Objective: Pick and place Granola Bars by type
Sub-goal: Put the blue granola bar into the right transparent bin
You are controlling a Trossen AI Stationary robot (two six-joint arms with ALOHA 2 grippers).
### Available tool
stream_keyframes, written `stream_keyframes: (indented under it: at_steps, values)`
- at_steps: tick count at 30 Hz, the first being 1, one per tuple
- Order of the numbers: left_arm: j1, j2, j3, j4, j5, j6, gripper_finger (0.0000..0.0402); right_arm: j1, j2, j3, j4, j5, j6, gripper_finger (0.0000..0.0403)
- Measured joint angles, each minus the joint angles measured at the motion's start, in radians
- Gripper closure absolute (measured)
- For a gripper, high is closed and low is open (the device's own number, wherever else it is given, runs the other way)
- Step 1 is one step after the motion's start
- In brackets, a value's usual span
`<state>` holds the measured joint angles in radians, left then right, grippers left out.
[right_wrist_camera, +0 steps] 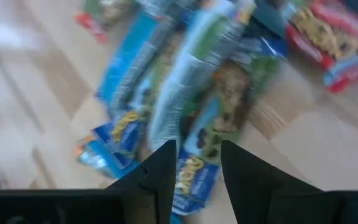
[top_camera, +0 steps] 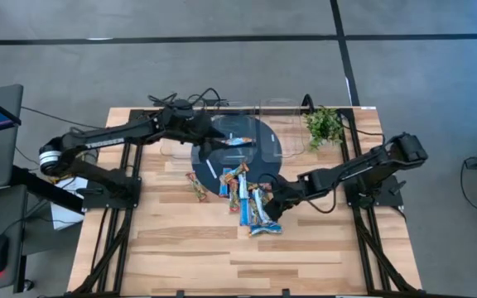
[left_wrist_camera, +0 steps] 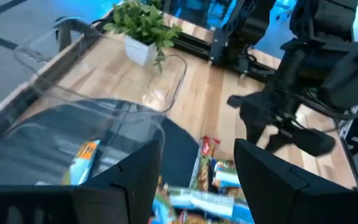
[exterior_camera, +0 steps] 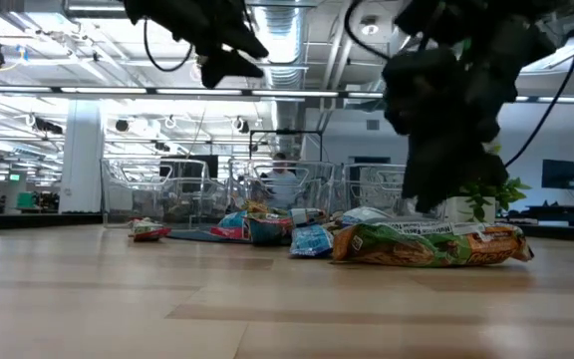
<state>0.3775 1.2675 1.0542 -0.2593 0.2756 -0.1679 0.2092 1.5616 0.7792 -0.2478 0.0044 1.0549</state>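
Several granola bars in blue-white, green-tan and orange-red wrappers lie in a loose pile (top_camera: 251, 203) (exterior_camera: 427, 244) (right_wrist_camera: 191, 93) (left_wrist_camera: 210, 180) at the table's middle, partly on a dark round mat. One orange-red bar (top_camera: 197, 186) lies apart to the left. A blue-white bar (top_camera: 237, 142) (left_wrist_camera: 82, 160) lies flat inside a clear bin. My left gripper (top_camera: 219, 139) (left_wrist_camera: 197, 149) (exterior_camera: 229, 60) hangs open and empty high above that bin. My right gripper (top_camera: 272, 203) (right_wrist_camera: 197, 146) hovers low over the pile's right side, its fingers a little apart with nothing between them.
Clear plastic bins (top_camera: 280, 124) (left_wrist_camera: 104, 106) stand along the far side, over the dark round mat (top_camera: 263, 157). A small green plant (top_camera: 324, 124) (left_wrist_camera: 143, 25) sits at the far right corner. Cables lie at the far edge. Bare wood stretches along the near side.
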Motion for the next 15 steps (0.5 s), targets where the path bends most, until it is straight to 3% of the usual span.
stream_keyframes:
  at_steps: [8, 15]
  values:
    - [0.000, -0.071, 0.000, -0.089, -0.079, 0.084, 0.0203, 0.000, 0.039, 0.009, 0.054, 0.048, 0.064, 0.0285]
    - [-0.002, -0.077, 0.000, -0.133, -0.071, 0.082, 0.0203, 0.006, 0.124, 0.044, 0.021, 0.047, 0.063, 0.0285]
